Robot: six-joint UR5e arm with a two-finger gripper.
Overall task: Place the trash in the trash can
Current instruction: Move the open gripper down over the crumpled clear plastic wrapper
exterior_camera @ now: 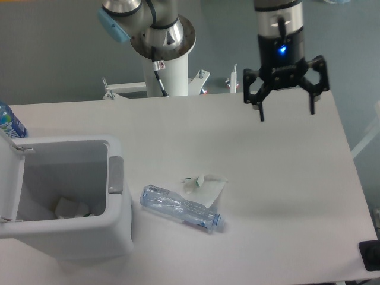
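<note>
A crushed clear plastic bottle [181,208] with a pale blue cap lies flat on the white table, just right of the trash can. A crumpled white wrapper [205,184] with green bits rests right behind it. The trash can [65,199] is a white bin at the front left with its lid flipped open to the left; some white scraps lie at its bottom. My gripper [287,113] hangs open and empty above the far right part of the table, well away from the trash.
An upright blue-labelled bottle [9,123] peeks in at the left edge behind the bin. The arm's base column [166,59] stands behind the table's far edge. A black object [370,255] sits at the front right corner.
</note>
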